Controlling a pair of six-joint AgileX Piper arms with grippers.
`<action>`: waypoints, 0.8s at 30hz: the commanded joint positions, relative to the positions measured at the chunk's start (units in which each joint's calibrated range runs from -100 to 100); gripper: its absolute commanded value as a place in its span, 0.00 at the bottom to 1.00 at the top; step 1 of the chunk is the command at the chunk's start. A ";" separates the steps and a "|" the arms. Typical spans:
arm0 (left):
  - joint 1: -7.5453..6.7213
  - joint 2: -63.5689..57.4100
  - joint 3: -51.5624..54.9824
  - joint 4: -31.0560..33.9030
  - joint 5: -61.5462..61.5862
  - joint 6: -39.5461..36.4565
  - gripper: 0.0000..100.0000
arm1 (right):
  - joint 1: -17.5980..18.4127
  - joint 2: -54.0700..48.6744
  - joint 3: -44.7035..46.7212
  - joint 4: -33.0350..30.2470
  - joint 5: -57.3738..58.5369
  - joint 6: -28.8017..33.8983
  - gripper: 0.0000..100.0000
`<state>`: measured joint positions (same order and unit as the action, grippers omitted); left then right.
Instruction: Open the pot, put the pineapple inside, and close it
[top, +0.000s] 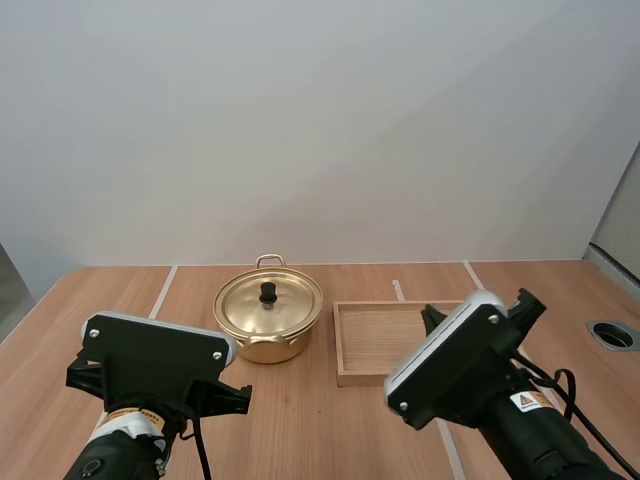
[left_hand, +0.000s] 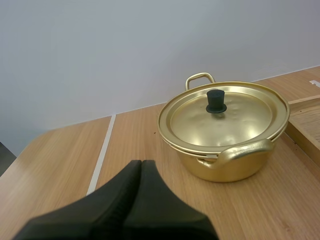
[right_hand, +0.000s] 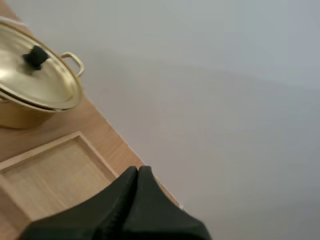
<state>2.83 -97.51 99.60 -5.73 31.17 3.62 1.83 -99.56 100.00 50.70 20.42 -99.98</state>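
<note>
Pot stood upright on the worktop, about mid-width and toward the far side. Lid was seated on the pot, level, with its rim resting all round. Black knob sat at the lid's centre. Far handle showed as a loop behind the lid. In the left wrist view the near handle faced the camera, just under the lid's rim.

Wooden tray lay flat just beside the pot, on its right. In the high view a thin strip of worktop showed between the two, so no contact was recorded.

Left arm was at the near left of the worktop, short of the pot. Right arm was at the near right, and in the high view it overlapped the tray's near right corner.

Left gripper: fingers pressed together as one dark wedge with nothing between them. It pointed across the worktop toward the pot and was apart from it.

Right gripper: fingers likewise together, holding nothing. It was near the tray's edge, with the pot beyond the tray. I could not tell whether the tips were over the tray or beside it.
</note>
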 joint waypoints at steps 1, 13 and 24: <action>0.00 -0.43 0.17 0.28 -1.92 -0.59 0.00 | -0.16 -0.44 0.00 -2.97 9.33 -0.02 0.00; 0.00 -0.43 0.17 0.28 -1.92 -0.59 0.00 | -0.16 -0.44 0.00 -29.07 -0.88 51.59 0.00; 0.00 -0.43 0.17 0.28 -1.92 -0.59 0.00 | -0.16 -0.44 0.00 -41.48 -3.62 76.49 0.00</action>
<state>2.83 -97.51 99.65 -5.73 30.99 3.62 1.83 -99.56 100.00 9.99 13.85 -25.29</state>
